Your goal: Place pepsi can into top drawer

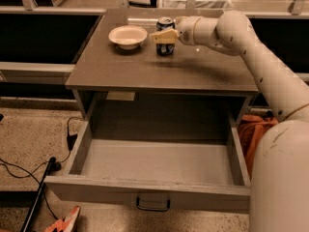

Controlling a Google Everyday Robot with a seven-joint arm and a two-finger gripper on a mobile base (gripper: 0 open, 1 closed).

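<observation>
The pepsi can [165, 46] stands upright on the tabletop at the back, right of a cream-white bowl. My gripper [164, 36] reaches in from the right at the can's height and is closing around the can, covering part of its front. The top drawer [154, 190] is pulled out wide open below the tabletop. Its inside is bare, and its small dark handle [153, 206] faces the camera.
The cream-white bowl [128, 36] sits on the tabletop [145, 71] just left of the can. My arm [256, 66] runs along the right side. An orange cloth [253, 129] lies right of the drawer. Cables [29, 168] and a dark rod lie on the floor at the left.
</observation>
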